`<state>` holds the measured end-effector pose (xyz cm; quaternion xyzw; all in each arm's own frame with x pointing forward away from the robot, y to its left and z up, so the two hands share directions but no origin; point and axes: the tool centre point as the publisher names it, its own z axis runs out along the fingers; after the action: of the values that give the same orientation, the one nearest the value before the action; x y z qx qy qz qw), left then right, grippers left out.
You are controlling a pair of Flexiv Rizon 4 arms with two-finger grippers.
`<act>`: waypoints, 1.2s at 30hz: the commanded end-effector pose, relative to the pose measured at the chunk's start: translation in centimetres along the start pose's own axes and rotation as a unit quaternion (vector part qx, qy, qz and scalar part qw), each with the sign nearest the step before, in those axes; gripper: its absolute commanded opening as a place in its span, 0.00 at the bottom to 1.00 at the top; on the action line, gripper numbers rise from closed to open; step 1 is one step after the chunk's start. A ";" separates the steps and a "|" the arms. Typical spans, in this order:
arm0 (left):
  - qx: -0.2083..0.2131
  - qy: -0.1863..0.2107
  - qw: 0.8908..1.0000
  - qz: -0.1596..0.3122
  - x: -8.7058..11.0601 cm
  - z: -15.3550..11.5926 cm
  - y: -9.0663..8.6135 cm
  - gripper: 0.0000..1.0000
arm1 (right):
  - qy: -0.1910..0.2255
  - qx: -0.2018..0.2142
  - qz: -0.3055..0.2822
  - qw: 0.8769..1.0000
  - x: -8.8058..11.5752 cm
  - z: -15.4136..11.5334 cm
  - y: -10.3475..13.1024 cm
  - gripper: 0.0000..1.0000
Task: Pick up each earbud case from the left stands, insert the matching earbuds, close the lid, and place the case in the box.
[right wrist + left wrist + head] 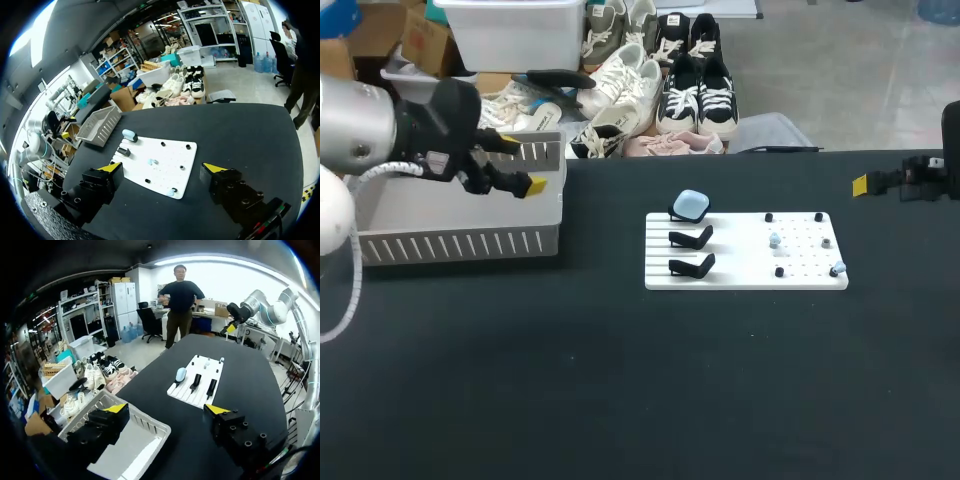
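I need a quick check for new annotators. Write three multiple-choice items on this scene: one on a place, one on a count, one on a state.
1. Where is the left end effector?
A. at the box
B. over the white board
C. at the table's right edge

2. How many of the black stands hold an earbud case?
A. one
B. two
C. three

3. How is the right end effector?
A. shut on a case
B. open, gripping nothing
C. shut on an earbud

Answers:
1 A: in the head view its yellow tips show at the box's rim.
2 A: only the far stand bears the light blue earbud case; the other two black stands are bare.
3 B: the right wrist view shows its fingers wide apart, touching nothing.
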<state>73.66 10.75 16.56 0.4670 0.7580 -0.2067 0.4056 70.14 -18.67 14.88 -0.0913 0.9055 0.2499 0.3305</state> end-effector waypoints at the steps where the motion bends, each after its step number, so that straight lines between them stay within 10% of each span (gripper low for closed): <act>1: 0.054 -0.002 0.996 0.068 -0.5 2.5 0.5 1.00 | 0.001 0.001 0.000 1.000 0.0 0.0 0.0 1.00; 22: 0.105 0.002 0.990 0.098 -3.1 10.8 -1.8 1.00 | 0.001 0.001 0.000 1.000 0.0 0.0 0.0 1.00; 36: 0.110 0.004 0.989 0.096 -3.1 11.0 -1.9 1.00 | 0.001 0.001 0.000 1.000 0.0 0.0 0.0 1.00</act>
<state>77.28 0.53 12.56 0.5798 0.6847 -0.2457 0.3670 70.15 -18.67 14.88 -0.0913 0.9055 0.2499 0.3305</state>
